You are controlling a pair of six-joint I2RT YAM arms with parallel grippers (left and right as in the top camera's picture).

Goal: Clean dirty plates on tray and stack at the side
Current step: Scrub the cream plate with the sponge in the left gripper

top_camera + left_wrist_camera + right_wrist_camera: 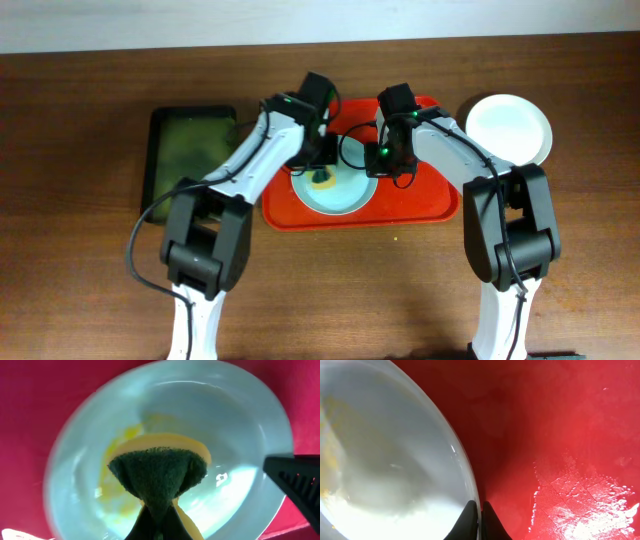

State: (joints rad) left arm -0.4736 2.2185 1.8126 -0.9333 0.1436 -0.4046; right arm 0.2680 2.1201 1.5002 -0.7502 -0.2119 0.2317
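A pale mint-blue plate (340, 195) lies on the red tray (430, 205). In the left wrist view the plate (225, 420) shows yellowish smears at its left and centre. My left gripper (157, 517) is shut on a green and yellow sponge (157, 472), which is pressed against the plate's inside; the gripper also shows overhead (322, 172). My right gripper (480, 517) is shut on the plate's rim (385, 460) at its right edge, seen overhead (383, 168) too. A clean whitish plate (508, 128) sits on the table to the right of the tray.
A dark green-black tray (190, 150) lies on the table left of the red tray. The red tray's floor (560, 435) to the right of the plate is wet and shiny. Brown tabletop (340, 290) stretches in front.
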